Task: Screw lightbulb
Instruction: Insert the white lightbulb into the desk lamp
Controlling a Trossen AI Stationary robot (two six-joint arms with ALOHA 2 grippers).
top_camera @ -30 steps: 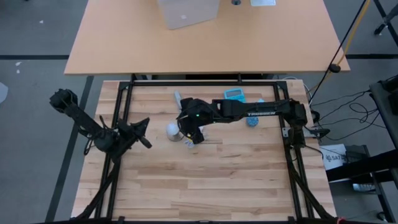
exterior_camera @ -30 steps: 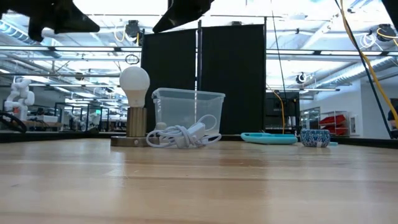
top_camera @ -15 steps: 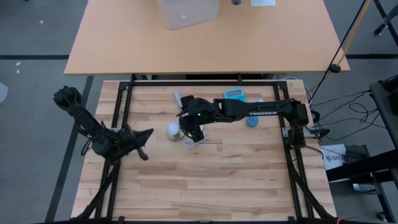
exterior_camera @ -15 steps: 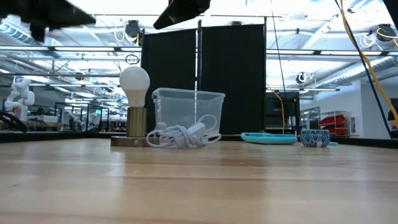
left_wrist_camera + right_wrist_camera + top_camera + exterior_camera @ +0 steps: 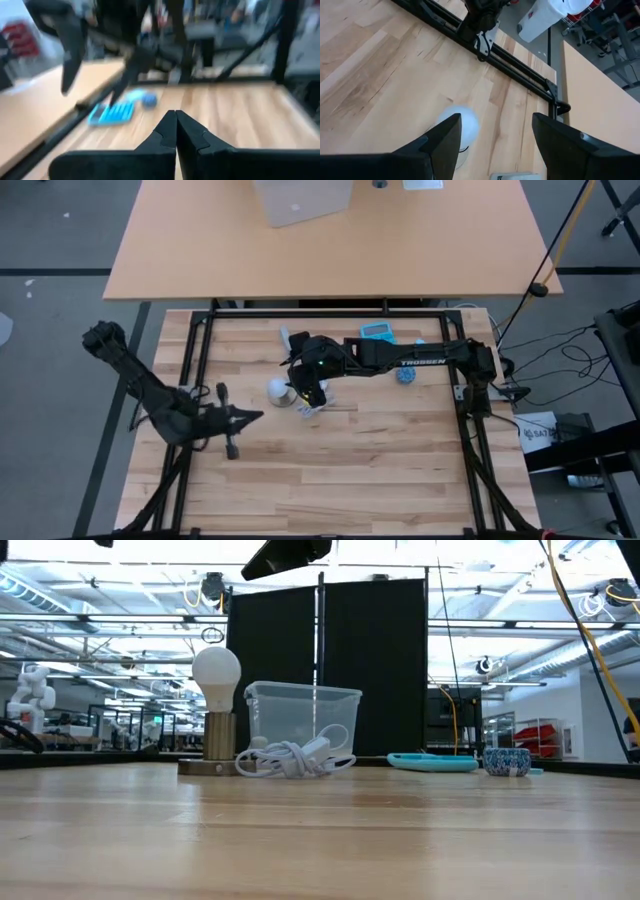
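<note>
Wooden table, pale planks inside a black frame. Standing upright on it, in a brass socket on a round base: white lightbulb. Beside that bulb, poised above and apart from it with fingers spread and empty: right gripper. A short way from the bulb, over the table's left part, fingers pressed together on nothing: left gripper. Next to the base, a white coiled cable.
</note>
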